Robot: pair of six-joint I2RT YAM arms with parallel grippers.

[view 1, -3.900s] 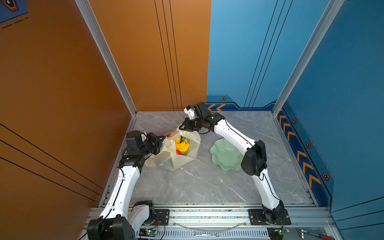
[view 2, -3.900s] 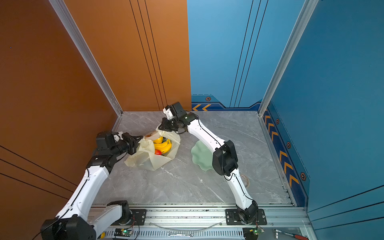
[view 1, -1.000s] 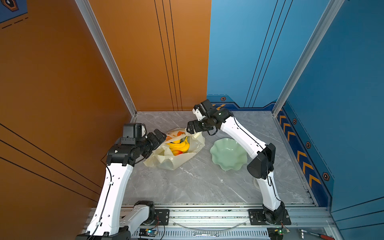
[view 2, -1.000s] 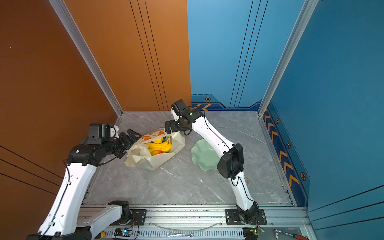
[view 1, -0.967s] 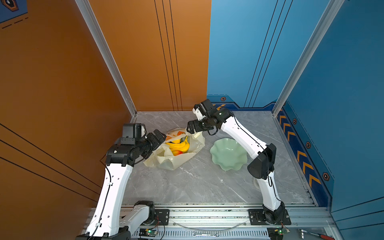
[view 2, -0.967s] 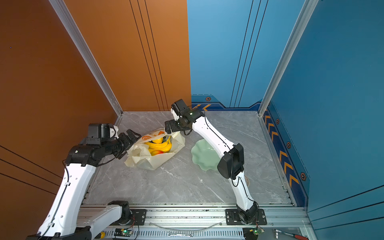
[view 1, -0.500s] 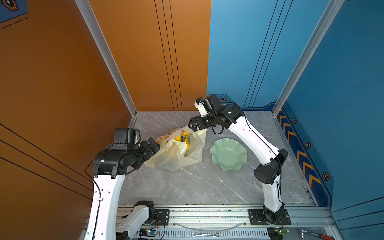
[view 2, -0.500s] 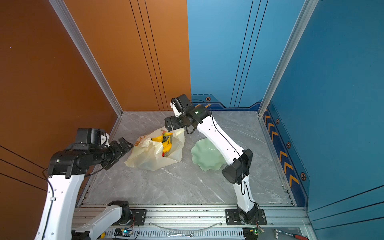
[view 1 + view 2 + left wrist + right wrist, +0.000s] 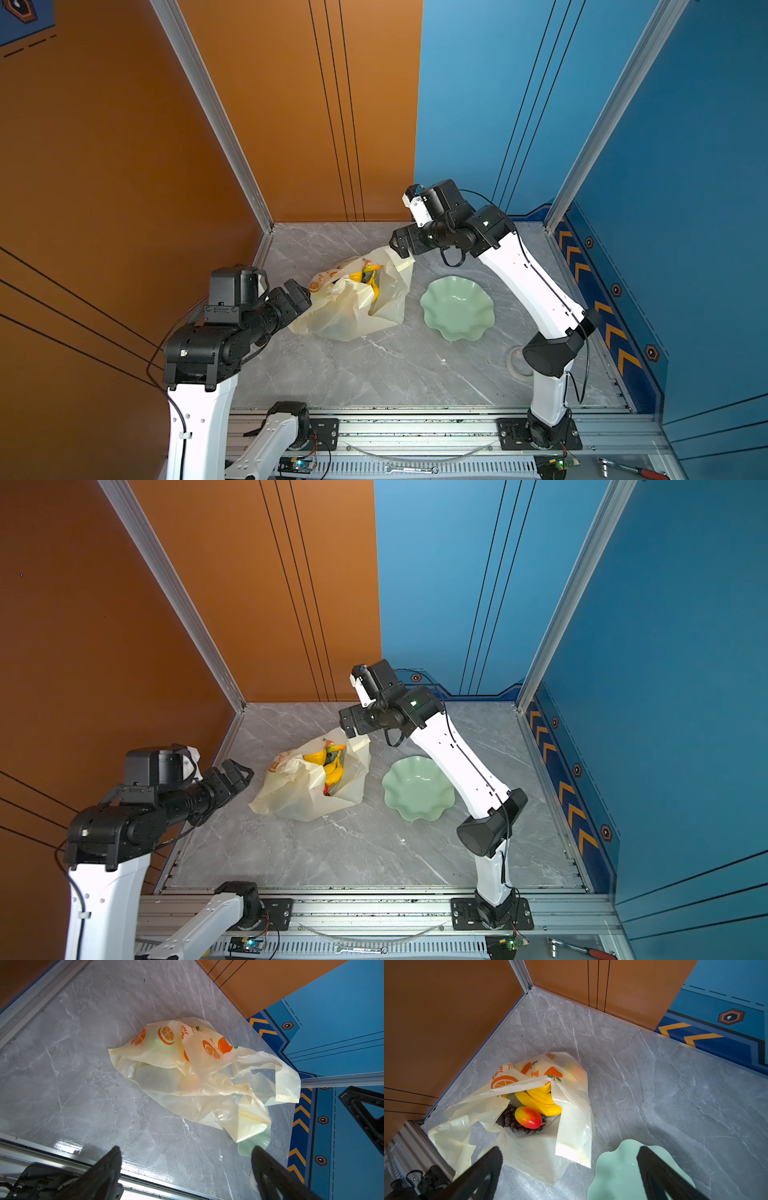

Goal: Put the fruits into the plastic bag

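Grey marble worktop (image 9: 374, 374) (image 9: 332, 854) under everything in both top views.

On it, toward 10 o'clock from its middle: the plastic bag (image 9: 345, 320) (image 9: 299, 800). Slumped and crinkled, cream-white and translucent. Orange fruit prints and lettering on the side facing the left wrist camera (image 9: 197, 1084). Mouth gaping open in the right wrist view (image 9: 529, 1157).

At 3 o'clock of the bag, just beside it on the worktop: a pale green wavy-rimmed dish (image 9: 457, 307) (image 9: 417, 787) (image 9: 618, 1167).

Left gripper (image 9: 301, 295) (image 9: 239, 775) at 9 o'clock of the bag, near it but apart, raised off the worktop. Fingers (image 9: 108, 1163) spread wide, released, grasping nothing.

Right gripper (image 9: 399, 245) (image 9: 347, 725) at 1 o'clock of the bag, hanging above its far corner. Fingers (image 9: 490, 1161) likewise spread and released, nothing between them.

Fruits (image 9: 537, 1105) inside the bag, showing through its open mouth:
- Yellow banana bunch (image 9: 539, 1101) (image 9: 359, 276) (image 9: 316, 756) uppermost.
- Dark purple grape cluster (image 9: 508, 1120) beside and beneath it.
- Red-yellow mango (image 9: 528, 1117) resting on the grapes, touching the bananas.

Fainter green and orange shapes showing dimly through the plastic, too blurred to name.
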